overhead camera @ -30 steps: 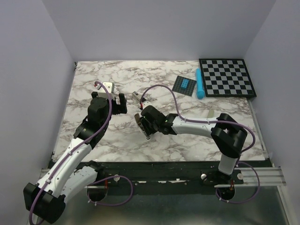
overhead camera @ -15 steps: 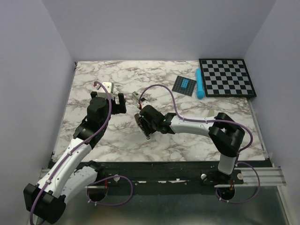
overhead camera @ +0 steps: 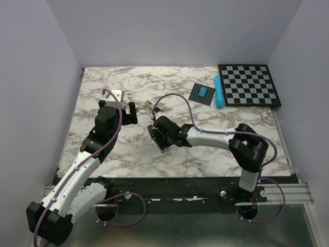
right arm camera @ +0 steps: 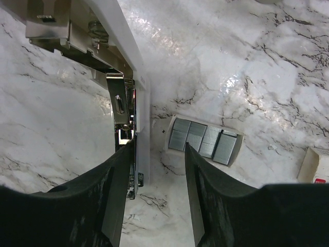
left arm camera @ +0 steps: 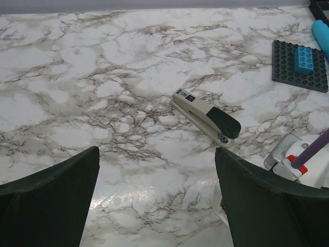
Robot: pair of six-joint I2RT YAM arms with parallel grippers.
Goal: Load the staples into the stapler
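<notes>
Silver metal channel of the stapler (right arm camera: 125, 131) lies open on the marble table (right arm camera: 267, 62). Staples (right arm camera: 203, 140): grey strips in an open white tray just beside the stapler, not touching it. A small white box (right arm camera: 314, 165) sits further out on the same side. Right gripper (right arm camera: 157, 154) has its jaws spread and grips nothing; one finger is right at the stapler's channel, contact unclear. Left gripper (left arm camera: 156, 152) has jaws spread wide, empty, well apart from the stapler. Beige bar (left arm camera: 205, 114) with a black end lies beyond the stapler, apart from it.
</notes>
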